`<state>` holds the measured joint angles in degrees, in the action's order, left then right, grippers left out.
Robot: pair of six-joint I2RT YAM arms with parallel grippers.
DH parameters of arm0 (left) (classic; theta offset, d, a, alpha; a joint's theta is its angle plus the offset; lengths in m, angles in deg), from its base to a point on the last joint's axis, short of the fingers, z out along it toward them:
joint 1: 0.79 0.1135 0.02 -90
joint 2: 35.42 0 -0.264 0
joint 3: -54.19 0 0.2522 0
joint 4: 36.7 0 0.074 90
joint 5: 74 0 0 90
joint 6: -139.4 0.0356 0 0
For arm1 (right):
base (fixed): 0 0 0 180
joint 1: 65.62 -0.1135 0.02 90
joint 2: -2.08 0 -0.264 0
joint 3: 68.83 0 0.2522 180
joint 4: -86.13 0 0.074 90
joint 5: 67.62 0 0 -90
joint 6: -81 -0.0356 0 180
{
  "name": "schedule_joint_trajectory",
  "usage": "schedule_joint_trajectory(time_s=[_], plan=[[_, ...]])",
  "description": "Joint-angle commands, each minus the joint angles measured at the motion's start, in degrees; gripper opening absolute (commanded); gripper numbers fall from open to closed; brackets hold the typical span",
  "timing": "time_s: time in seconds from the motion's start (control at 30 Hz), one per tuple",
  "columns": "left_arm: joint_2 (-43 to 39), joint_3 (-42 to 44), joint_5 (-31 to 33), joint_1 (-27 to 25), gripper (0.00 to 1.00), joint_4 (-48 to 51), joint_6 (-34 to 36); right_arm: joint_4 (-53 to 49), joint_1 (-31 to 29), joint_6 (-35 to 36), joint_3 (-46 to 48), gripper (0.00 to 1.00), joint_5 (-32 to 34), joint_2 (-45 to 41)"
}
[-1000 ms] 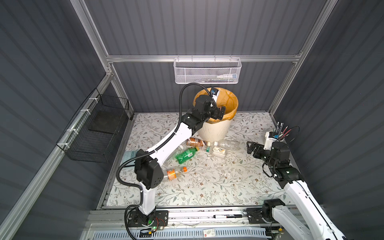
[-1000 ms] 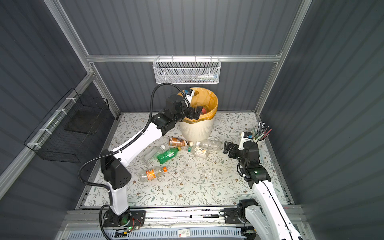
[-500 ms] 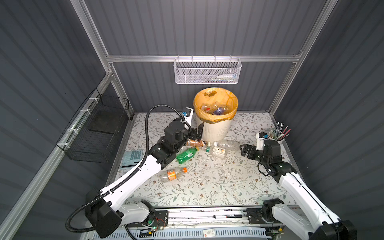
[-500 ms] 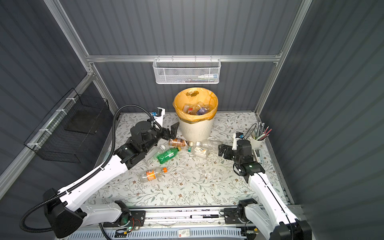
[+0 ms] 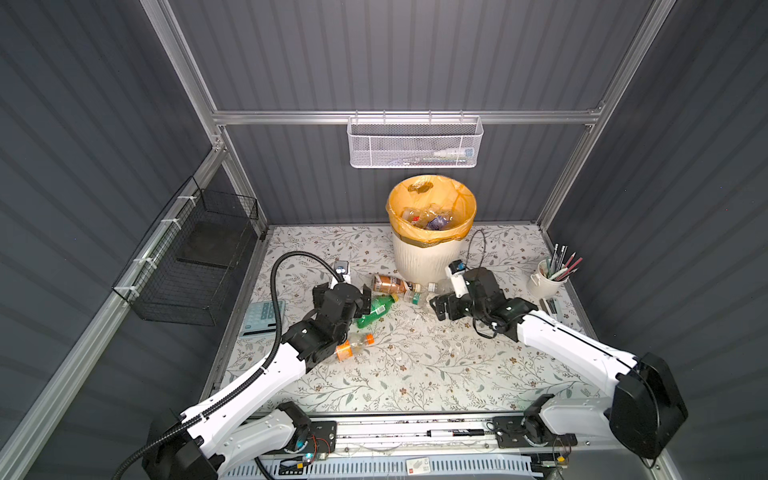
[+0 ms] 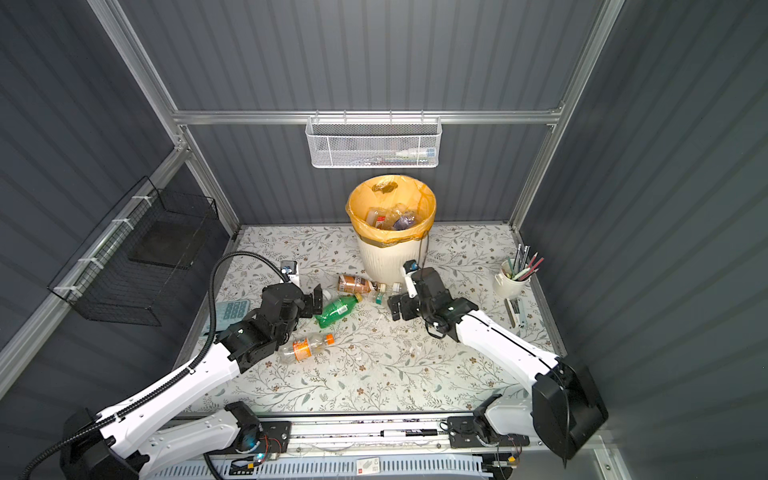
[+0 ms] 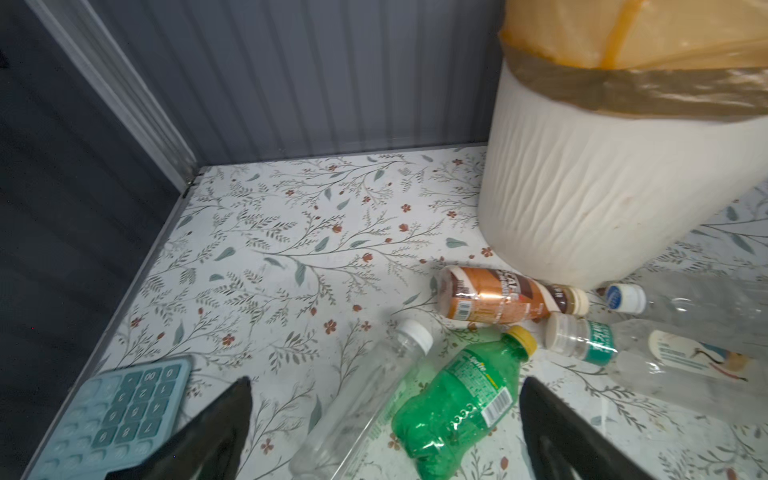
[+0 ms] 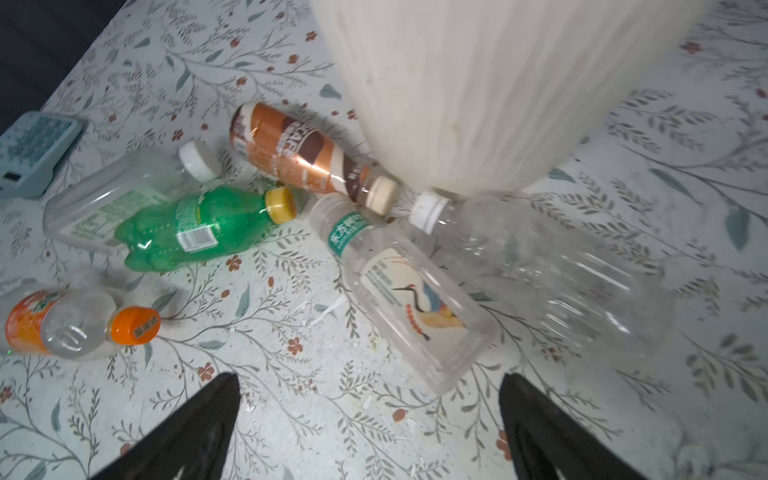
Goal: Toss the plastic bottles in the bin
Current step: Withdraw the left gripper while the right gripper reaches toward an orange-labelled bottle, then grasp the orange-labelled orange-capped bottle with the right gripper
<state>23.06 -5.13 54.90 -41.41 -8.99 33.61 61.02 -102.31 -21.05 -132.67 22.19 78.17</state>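
Our left gripper (image 7: 384, 386) is spread wide with nothing in it, hanging low over the green Sprite bottle (image 7: 457, 399) and a clear white-capped bottle (image 7: 357, 415) lying side by side. Right gripper (image 8: 370, 380) is the same deal: jaws apart, empty, facing the crane-label bottle (image 8: 415, 307), with a big clear bottle (image 8: 540, 266) just beside that. A brown coffee bottle (image 7: 494, 299) lies right at the foot of the bin (image 5: 424, 257), and an orange-label bottle (image 8: 62, 324) sits a bit apart, toward the front edge. Inside the bin's orange-yellow liner (image 5: 432, 237) we can see a pile of bottles (image 5: 428, 218).

Everything's on a floral-print tabletop (image 5: 415, 374) with white crumbs scattered about. There's a teal calculator (image 5: 264, 316) at the left edge and a pencil cup (image 5: 546, 280) at the right. Grey ribbed walls (image 5: 395, 54) all round, a white mesh basket (image 5: 415, 145) on the back rail, a black wire basket (image 5: 195, 266) on the left wall.
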Motion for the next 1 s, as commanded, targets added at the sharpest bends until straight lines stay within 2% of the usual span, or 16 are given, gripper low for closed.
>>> schedule_joint_trajectory(time_s=[0.0,0.33,0.43,0.53,0.7,0.97], plan=[[-1.1,0.2,4.3,3.4,1.00,4.7,-3.9,1.9,-4.8,4.3,-2.8,0.99,1.4,2.8],[-0.5,-0.7,-8.5,25.1,1.00,6.8,-6.2,0.3,-18.8,19.7,-14.1,0.99,-0.2,14.5],[0.6,-1.2,-12.5,29.7,1.00,6.0,-6.8,-1.0,-22.4,23.7,-18.8,0.99,-1.4,19.4],[2.0,-1.9,-14.7,32.2,1.00,4.8,-7.5,-3.4,-25.3,27.3,-24.5,0.99,-2.1,24.9],[3.4,-2.8,-16.5,33.4,1.00,3.3,-8.4,-7.0,-28.9,33.1,-33.4,0.99,-1.6,34.1],[4.1,-2.7,-18.4,33.6,1.00,2.8,-8.6,-12.9,-30.5,39.6,-44.5,0.95,-2.2,44.5]])
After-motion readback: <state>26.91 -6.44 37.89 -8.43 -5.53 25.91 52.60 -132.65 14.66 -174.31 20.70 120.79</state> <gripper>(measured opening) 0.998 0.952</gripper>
